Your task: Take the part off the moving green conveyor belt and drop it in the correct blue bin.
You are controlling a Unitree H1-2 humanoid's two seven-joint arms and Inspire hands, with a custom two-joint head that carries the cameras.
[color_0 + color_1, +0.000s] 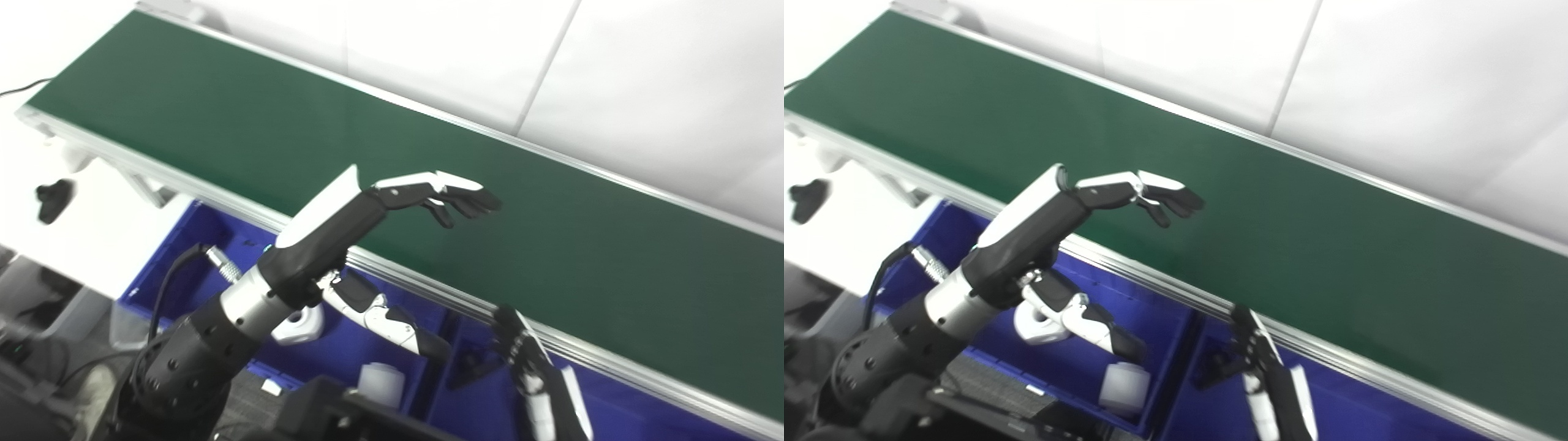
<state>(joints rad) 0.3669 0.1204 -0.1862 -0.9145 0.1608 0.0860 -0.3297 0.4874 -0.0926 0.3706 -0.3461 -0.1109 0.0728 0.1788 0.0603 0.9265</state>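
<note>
Left hand (392, 202) is raised over the near part of the green conveyor belt (551, 233), palm down, fingers (468, 196) loosely curled but apart, holding nothing; its thumb (392, 321) hangs down over the blue bin (380, 352) below the belt's edge. Right hand (530, 361) sits low over the neighbouring blue compartment (618, 407), just beside the belt's near rail (429, 288); fingers point up, partly cut off by the frame and blurred, so can't tell whether spread or closed, nothing visibly in it. No part visible on the belt anywhere in either view: the green surface shows bare from end to end. Parts that do show are already in the left bin: a white moulded piece with a hole (1035, 324) and a white cylinder (1124, 386) nearer the camera. The small dark shape in the second compartment is part of the right hand, blurred. Judging by those, the incoming part is likely hard plastic, light, stiff, smooth and a bit slippery, not fragile. Best hold is probably across the widest sides between thumb and fingers, coming from above; on the cylinder, around the curved wall. On a moving belt, the grasp timing matters more than force.
</note>
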